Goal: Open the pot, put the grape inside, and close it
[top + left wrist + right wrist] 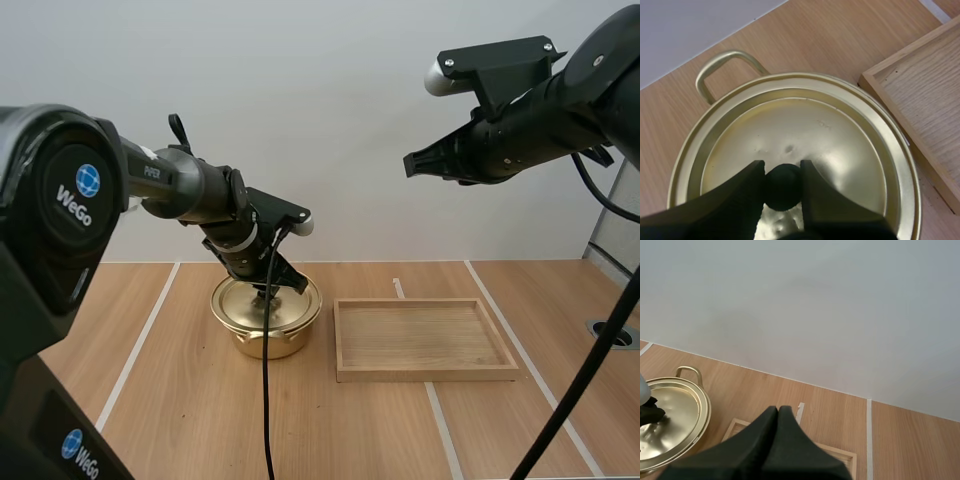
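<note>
We are reaching our left gripper (782, 169) down onto the gold pot (266, 338), which is sitting on the wooden table (190, 420) just left of the wooden tray (427, 373). The lid (840, 145) is lying flat on the pot. Its round black knob (783, 192) is sitting directly between our two left fingers, which are pinching it from either side. We are judging that the coming release calls for opening the left fingers.

Our right gripper (412, 163) is hanging high above the tray, well apart from the pot, with its fingers pressed together on nothing, so the left arm is the nearer one.

White lettering on the left arm is reading "WeGo" on the large base housing (60, 200) and "PiPER" on the link (160, 175) beside it.
</note>
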Robot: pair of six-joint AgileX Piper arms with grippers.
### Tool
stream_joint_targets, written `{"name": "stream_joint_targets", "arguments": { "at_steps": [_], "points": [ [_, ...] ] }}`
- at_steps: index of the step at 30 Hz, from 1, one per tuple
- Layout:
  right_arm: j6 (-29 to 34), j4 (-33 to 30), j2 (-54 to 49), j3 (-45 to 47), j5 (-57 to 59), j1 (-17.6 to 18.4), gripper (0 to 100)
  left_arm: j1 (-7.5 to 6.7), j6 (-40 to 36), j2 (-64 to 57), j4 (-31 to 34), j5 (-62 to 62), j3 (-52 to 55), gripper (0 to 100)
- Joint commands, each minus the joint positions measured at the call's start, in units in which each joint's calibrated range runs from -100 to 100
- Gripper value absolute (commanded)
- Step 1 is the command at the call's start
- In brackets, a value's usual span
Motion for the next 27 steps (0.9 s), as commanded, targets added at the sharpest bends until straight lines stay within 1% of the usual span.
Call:
{"name": "stream_joint_targets", "arguments": {
  "at_steps": [1,20,22,23,24,26,27],
  "points": [
    [-0.5,0.3,-0.7,0.1,-0.8,-0.1,0,-0.07,0.1,0.7,-0.7,0.4,0.0,0],
    [-0.5,0.3,-0.7,0.1,0.5,-0.1,0,-0.07,0.1,0.6,-0.7,-2.4,0.0,1],
    [-0.5,0.2,-0.7,0.1,1.2,-0.1,0,-0.07,0.1,0.6,-0.7,-2.9,0.0,6],
    [-0.5,0.2,-0.7,0.1,1.2,-0.1,0,-0.07,0.1,0.6,-0.7,-2.9,0.0,12],
    [-0.5,0.2,-0.7,0.1,1.2,-0.1,0,-0.07,0.1,0.6,-0.7,-2.9,0.0,20],
    [-0.5,0.2,-0.7,0.1,1.4,-0.1,0,-0.07,0.1,0.6,-0.7,-3.1,0.0,38],
    [-0.5,0.2,-0.7,0.1,1.6,-0.1,0,-0.07,0.1,0.6,-0.7,-3.1,0.0,51]
  ]
}}
